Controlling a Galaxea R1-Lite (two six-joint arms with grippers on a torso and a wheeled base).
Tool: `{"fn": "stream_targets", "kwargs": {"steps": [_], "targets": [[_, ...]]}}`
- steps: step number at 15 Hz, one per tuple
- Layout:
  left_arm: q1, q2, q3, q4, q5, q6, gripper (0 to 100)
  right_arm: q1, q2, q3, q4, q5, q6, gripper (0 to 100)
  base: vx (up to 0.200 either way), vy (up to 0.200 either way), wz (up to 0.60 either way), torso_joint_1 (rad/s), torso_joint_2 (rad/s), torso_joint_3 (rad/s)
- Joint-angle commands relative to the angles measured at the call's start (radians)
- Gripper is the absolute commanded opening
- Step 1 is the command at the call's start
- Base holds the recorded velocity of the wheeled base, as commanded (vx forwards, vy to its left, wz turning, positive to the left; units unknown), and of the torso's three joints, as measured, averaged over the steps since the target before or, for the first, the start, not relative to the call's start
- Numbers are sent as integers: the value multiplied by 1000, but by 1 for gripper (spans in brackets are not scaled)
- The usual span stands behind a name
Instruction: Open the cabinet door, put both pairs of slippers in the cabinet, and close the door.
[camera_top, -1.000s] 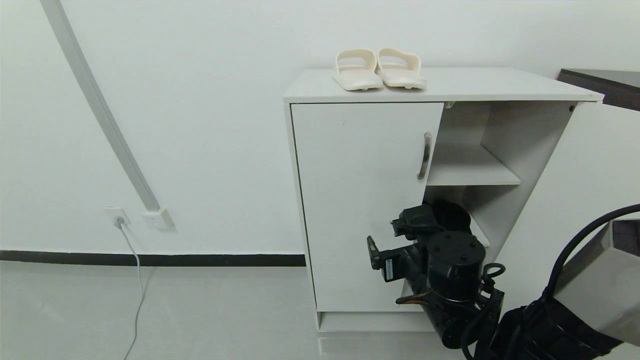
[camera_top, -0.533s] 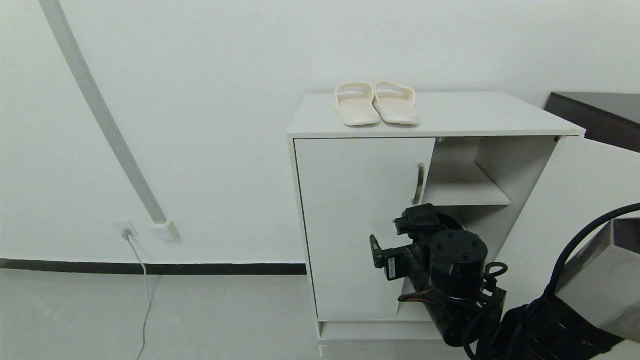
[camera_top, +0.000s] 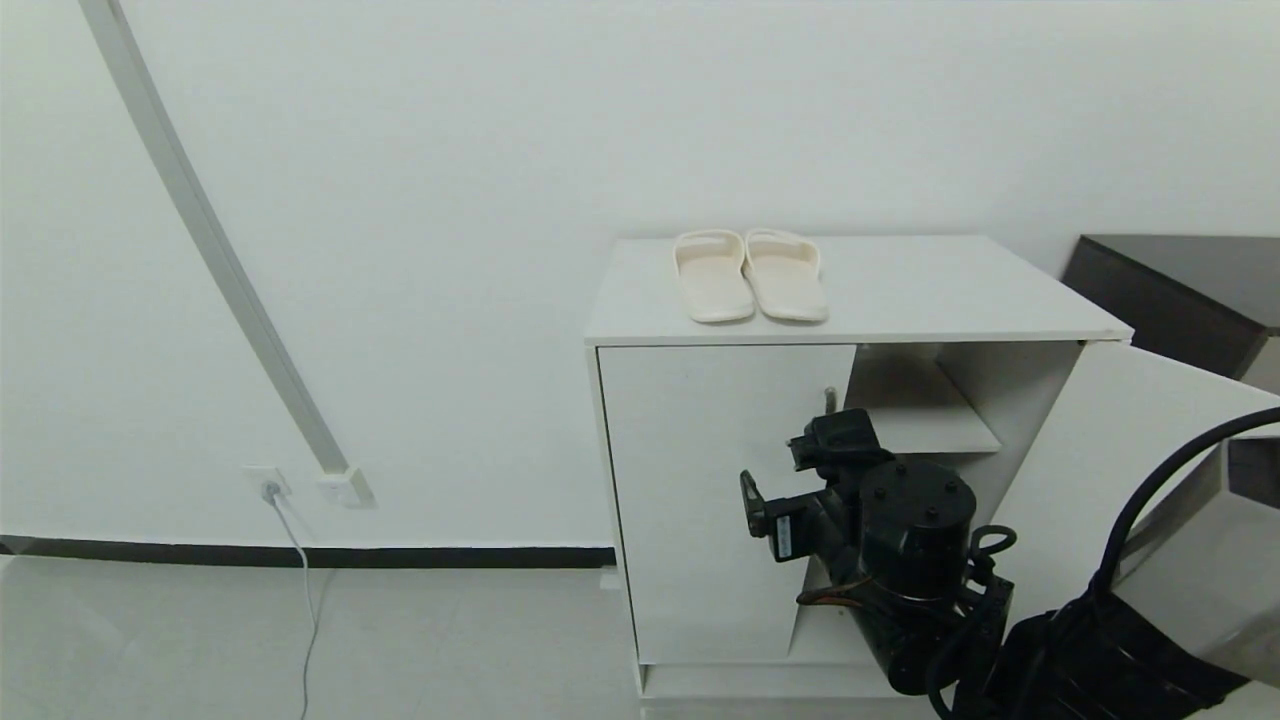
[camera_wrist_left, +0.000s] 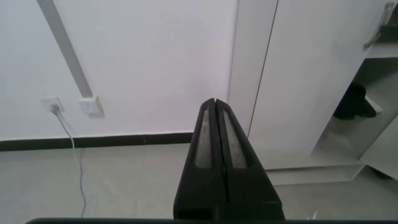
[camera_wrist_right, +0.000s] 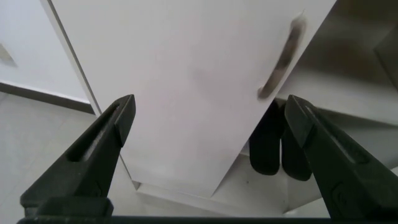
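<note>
A beige pair of slippers (camera_top: 748, 274) lies on top of the white cabinet (camera_top: 900, 290). The cabinet's left door (camera_top: 720, 480) is closed, its handle (camera_wrist_right: 281, 68) at the inner edge. Its right door (camera_top: 1130, 430) stands swung open. A black pair of slippers (camera_wrist_right: 280, 146) stands on the lower shelf behind the closed door's edge, the black pair (camera_wrist_left: 354, 102) also showing in the left wrist view. My right gripper (camera_wrist_right: 208, 106) is open in front of the closed door, holding nothing. My left gripper (camera_wrist_left: 214, 106) is shut and empty, low, left of the cabinet.
A dark table (camera_top: 1180, 290) stands right of the cabinet. On the wall to the left are a sloping conduit (camera_top: 200, 230) and a socket with a cable (camera_top: 268, 488). The floor (camera_top: 300, 640) left of the cabinet is free.
The whole head picture has shifted: the cabinet and slippers sit lower in it, so the camera has moved. The right arm keeps its place in the picture.
</note>
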Motion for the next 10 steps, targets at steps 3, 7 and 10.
{"fn": "stream_targets", "kwargs": {"steps": [3, 7, 10], "targets": [[0, 1, 0, 0, 0, 0, 0, 0, 1, 5, 0, 0, 0, 100, 0, 0, 0, 214, -527, -317], [0, 1, 0, 0, 0, 0, 0, 0, 1, 7, 0, 2, 0, 100, 0, 0, 0, 226, -553, -323], [0, 1, 0, 0, 0, 0, 0, 0, 3, 7, 0, 2, 0, 100, 0, 0, 0, 251, -590, -326]]}}
